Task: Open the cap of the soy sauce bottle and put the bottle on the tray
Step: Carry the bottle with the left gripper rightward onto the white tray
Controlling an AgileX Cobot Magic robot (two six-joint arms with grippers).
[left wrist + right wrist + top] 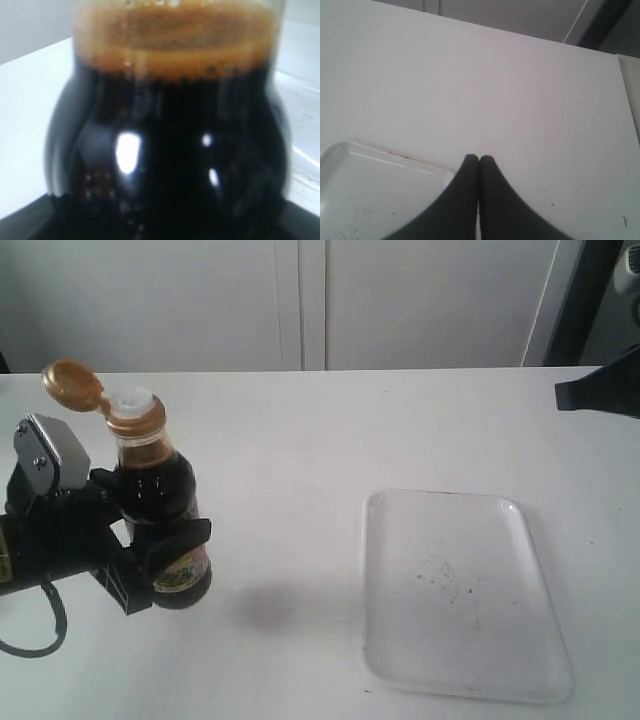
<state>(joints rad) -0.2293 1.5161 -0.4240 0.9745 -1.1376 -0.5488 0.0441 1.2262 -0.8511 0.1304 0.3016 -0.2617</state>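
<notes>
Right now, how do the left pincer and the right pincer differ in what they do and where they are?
The left pincer is shut on the soy sauce bottle, whose cap is flipped open; the right pincer is shut on nothing. The left pincer stands far left of the tray; the right pincer hangs near the tray's corner, in the right wrist view. Both are black.

A: Left gripper [150,540]?
B: Low at the left, jaws clamped around the soy sauce bottle [160,502].
A: Right gripper [479,161]?
B: Far right, lifted, fingertips pressed together, holding nothing.
</notes>
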